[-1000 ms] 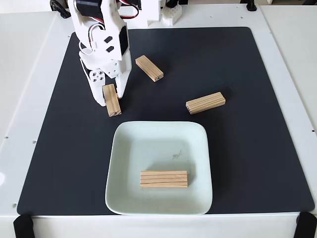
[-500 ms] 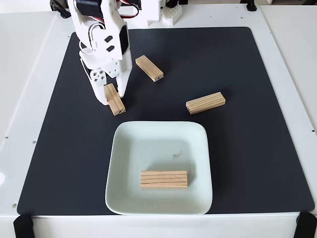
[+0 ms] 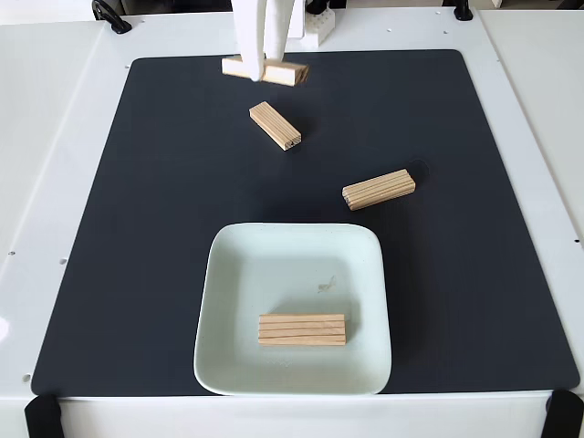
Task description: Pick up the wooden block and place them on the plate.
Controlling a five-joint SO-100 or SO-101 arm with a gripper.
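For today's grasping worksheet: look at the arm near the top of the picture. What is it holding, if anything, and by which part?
One wooden block, gripped crosswise at about its middle by the gripper.

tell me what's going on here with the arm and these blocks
A white robot arm's claw is shut on one wooden block, held crosswise near the far edge of the black mat. One block already lies flat on the mint-green plate. Two more blocks lie loose on the mat beyond the plate.
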